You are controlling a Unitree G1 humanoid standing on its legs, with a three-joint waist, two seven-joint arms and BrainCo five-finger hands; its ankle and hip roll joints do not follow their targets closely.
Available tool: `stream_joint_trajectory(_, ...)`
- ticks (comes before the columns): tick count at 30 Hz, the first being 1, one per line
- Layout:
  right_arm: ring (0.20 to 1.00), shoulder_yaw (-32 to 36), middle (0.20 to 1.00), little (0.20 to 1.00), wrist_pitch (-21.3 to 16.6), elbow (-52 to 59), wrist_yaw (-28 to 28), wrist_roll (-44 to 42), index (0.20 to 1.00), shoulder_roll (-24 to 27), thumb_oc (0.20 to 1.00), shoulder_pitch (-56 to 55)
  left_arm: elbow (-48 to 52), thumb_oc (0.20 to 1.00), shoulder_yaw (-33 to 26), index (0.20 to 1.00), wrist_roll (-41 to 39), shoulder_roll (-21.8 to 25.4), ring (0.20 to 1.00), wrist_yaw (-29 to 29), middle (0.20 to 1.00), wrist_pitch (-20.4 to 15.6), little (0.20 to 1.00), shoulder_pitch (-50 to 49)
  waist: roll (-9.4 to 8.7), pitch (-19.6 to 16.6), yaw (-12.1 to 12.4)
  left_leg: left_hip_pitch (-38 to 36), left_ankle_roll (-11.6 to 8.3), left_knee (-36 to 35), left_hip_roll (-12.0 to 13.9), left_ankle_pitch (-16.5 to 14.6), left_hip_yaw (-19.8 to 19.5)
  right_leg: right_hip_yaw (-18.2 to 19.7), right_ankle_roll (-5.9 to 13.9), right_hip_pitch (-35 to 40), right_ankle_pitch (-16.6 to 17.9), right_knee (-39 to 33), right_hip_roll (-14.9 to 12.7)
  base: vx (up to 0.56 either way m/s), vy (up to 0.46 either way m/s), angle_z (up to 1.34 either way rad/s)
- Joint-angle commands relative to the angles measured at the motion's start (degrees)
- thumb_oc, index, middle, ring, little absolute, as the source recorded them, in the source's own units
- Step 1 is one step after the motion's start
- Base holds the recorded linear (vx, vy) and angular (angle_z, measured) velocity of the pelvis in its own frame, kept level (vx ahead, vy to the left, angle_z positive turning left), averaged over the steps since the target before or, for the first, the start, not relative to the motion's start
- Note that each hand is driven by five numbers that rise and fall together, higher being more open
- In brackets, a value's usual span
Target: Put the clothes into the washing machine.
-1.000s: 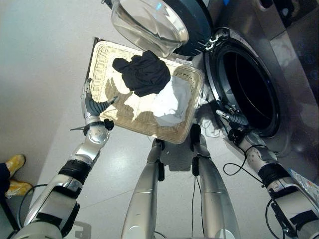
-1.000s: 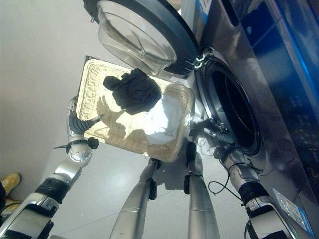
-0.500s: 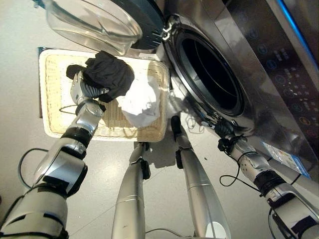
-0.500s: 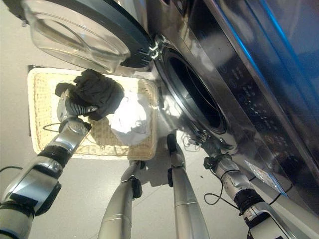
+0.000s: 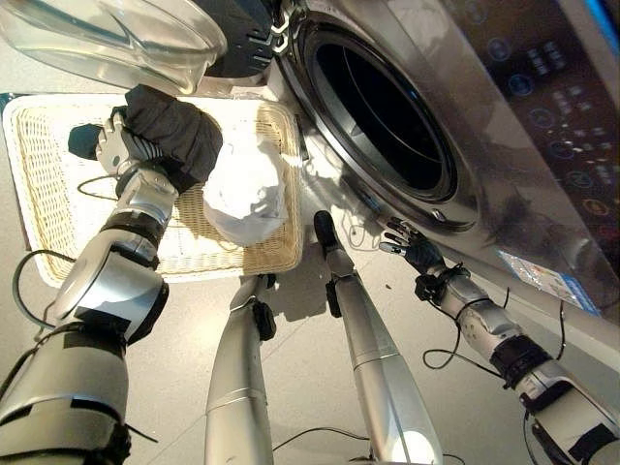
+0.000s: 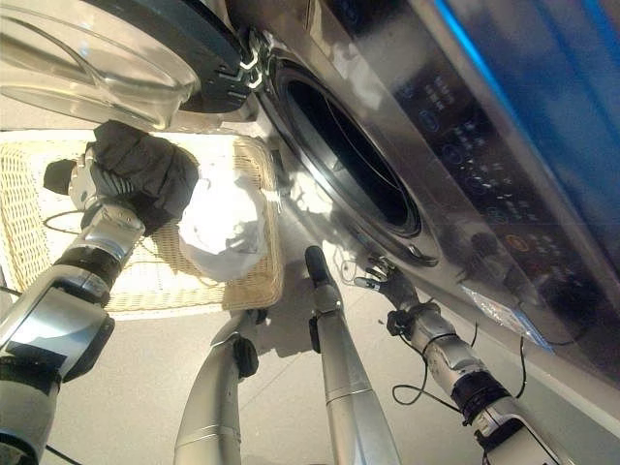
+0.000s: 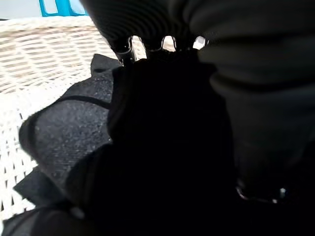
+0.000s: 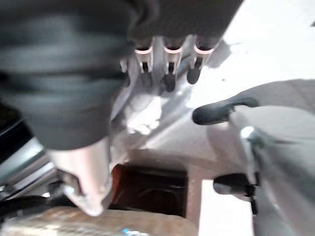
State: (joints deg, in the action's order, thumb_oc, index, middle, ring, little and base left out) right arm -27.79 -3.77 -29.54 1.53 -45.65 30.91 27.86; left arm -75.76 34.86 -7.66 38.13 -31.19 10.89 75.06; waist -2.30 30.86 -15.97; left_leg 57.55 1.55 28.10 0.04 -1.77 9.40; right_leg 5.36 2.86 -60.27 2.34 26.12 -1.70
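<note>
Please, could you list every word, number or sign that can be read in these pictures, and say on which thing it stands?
None can be read.
Control panel of the washing machine: round symbols and small print, too small and blurred.
Sticker on the machine's front below the panel: print too small.
Black garment, white garment, wicker basket: no text.

The left arm is stretched forward from the lower left, its wrist bent down, and the left hand (image 5: 124,147) is pressed into dark cloth. In the left wrist view its fingers (image 7: 129,49) are sunk in that cloth, so whether they are curled cannot be told. The right arm is reached out low on the right side. The right hand (image 5: 412,248) is held free, its fingers (image 8: 169,73) straight and spread, nothing between them and the thumb.
</note>
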Motion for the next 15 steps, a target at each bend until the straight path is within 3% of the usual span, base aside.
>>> stream_joint_trajectory(1,1.0,-0.6,1.0,1.0,-2.4,2.7,1.1,-1.3,1.0,0.6,1.0,-2.7,-2.3,0.793,1.1,0.793,0.0,3.6,0.793,4.7,0.793,0.4,0.793,0.8,-2.75,-1.1,-0.1,0.0,-1.84,11.8,-3.0,-10.6,-0.2,-1.3,1.46,1.6,4.0,-6.0,0.8,-0.01,0.058,-0.06)
stream_joint_trajectory(2,1.0,-0.7,1.0,1.0,-2.4,2.8,1.3,-1.2,1.0,0.7,1.0,-2.5,-2.5,0.451,1.7,0.451,-0.1,3.4,0.451,6.0,0.451,0.4,0.451,0.9,-2.78,-1.1,-0.2,0.2,-1.87,11.9,-3.0,-10.7,-0.2,-1.2,1.57,1.3,4.1,-6.0,0.8,-0.01,0.05,-0.07)
stream_joint_trajectory(3,1.0,-0.8,1.0,1.0,-2.4,2.9,1.5,-1.2,1.0,0.8,1.0,-2.3,-2.7,0.272,2.0,0.272,-0.1,3.3,0.272,6.8,0.272,0.3,0.272,1.1,-2.83,-1.1,-0.3,0.4,-1.89,12.0,-3.0,-10.8,-0.2,-1.1,1.63,1.2,4.2,-6.1,0.8,-0.02,0.067,-0.07)
stream_joint_trajectory(4,1.0,-0.9,1.0,1.0,-2.4,3.1,1.8,-1.5,1.0,1.0,1.0,-1.8,-3.0,0.2,2.7,0.2,-0.2,3.0,0.2,8.1,0.2,0.2,0.2,1.3,-2.88,-1.1,-0.4,0.7,-1.94,12.1,-3.0,-10.8,-0.1,-0.8,1.73,0.9,4.4,-6.1,0.8,-0.02,0.064,-0.04)
stream_joint_trajectory(6,1.0,-1.0,1.0,1.0,-2.7,3.1,2.7,-1.5,1.0,1.3,1.0,-1.1,-4.0,0.2,3.9,0.2,0.2,2.5,0.2,10.2,0.2,0.3,0.2,1.7,-3.01,-1.1,-0.6,0.8,-2.02,11.9,-3.1,-10.9,-0.1,-0.5,1.93,0.8,4.7,-6.4,0.8,-0.03,0.057,-0.03)
stream_joint_trajectory(15,1.0,-1.3,1.0,1.0,-3.1,6.2,3.8,0.8,1.0,1.5,1.0,-2.3,-2.7,0.2,3.4,0.2,-2.6,2.5,0.2,8.4,0.2,-1.7,0.2,-1.4,-3.02,-1.1,-0.1,-3.1,-2.23,7.8,-3.5,-8.8,-0.3,-0.3,2.35,4.0,4.8,-7.7,1.0,-0.03,0.018,-0.03)
